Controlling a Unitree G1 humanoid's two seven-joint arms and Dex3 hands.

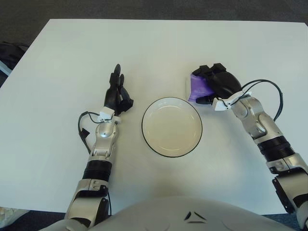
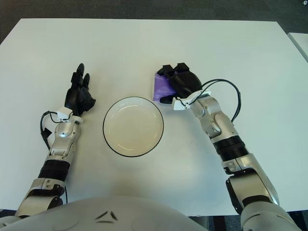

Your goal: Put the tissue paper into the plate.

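A purple tissue pack (image 1: 197,88) lies on the white table, just beyond the right rim of an empty white plate (image 1: 172,127) with a dark rim. My right hand (image 1: 215,83) lies on top of the pack, fingers curled over its far edge and thumb at its near side, covering most of it. My left hand (image 1: 117,91) rests on the table to the left of the plate, fingers stretched out and empty.
The white table (image 1: 159,48) runs far behind and to both sides of the plate, with dark floor past its edges. A black cable (image 1: 274,94) loops off my right wrist.
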